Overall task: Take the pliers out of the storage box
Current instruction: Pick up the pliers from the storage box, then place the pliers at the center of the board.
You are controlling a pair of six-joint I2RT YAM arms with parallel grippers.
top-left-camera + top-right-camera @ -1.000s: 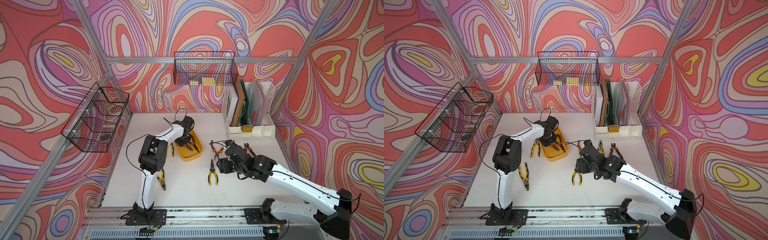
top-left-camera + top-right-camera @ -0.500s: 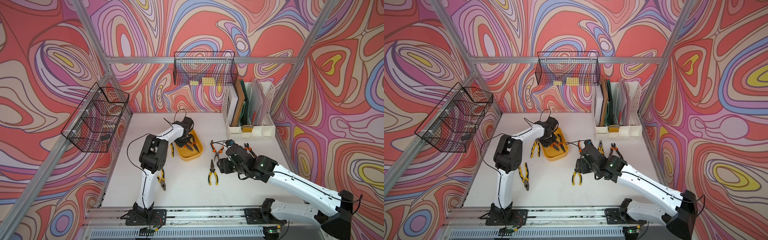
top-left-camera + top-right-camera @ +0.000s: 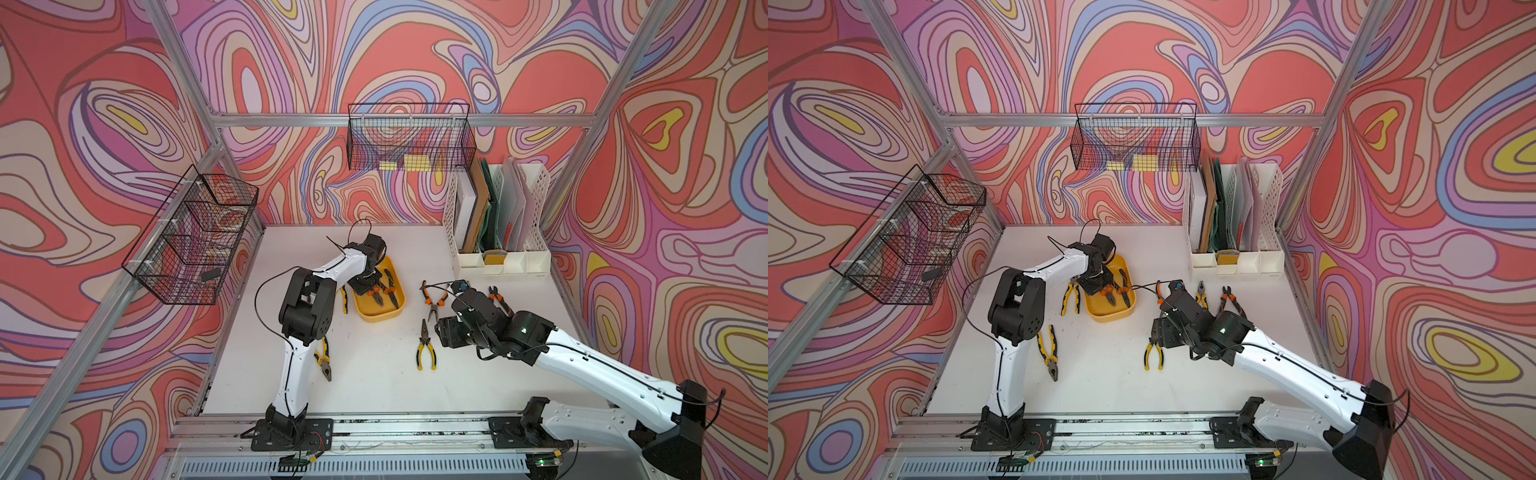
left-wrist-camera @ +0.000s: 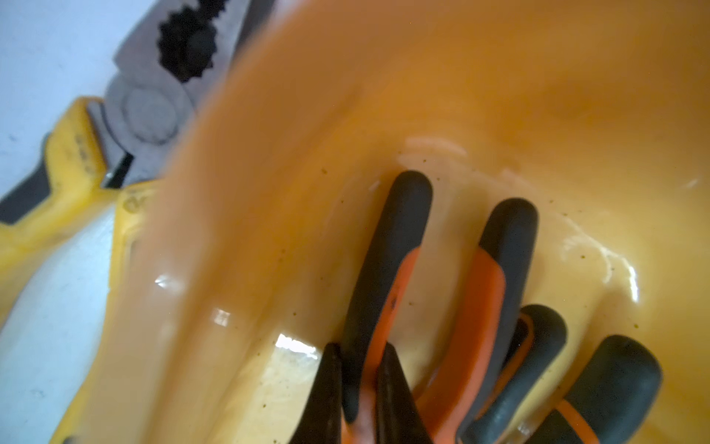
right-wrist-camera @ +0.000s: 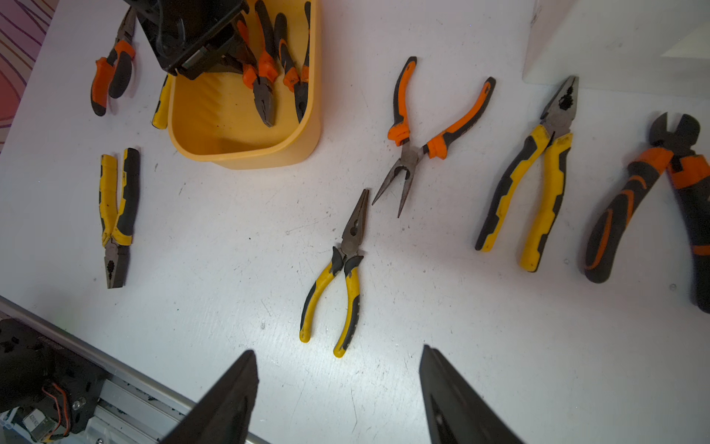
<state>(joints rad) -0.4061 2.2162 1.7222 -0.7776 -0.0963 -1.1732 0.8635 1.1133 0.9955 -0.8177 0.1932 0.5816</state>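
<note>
Left gripper (image 4: pixel 361 388): fingers clamped tight on one orange-black handle of pliers (image 4: pixel 388 269), low inside yellow box (image 5: pixel 246 157). Second pair (image 5: pixel 301 82) lies beside them in box. Right gripper (image 5: pixel 338 384): spread wide, empty, above table (image 5: pixel 230 269). Seven pairs (image 5: pixel 342 269) out on table; apparently two to go.

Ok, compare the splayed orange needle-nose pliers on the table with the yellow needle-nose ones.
Tips: apart on the orange pliers, together on the yellow pliers. Handles: splayed wide on the orange pliers, slightly on the yellow pliers. Nose: the orange pliers point toward the rail, the yellow pliers toward the back wall. Both lie flat on the table.
</note>
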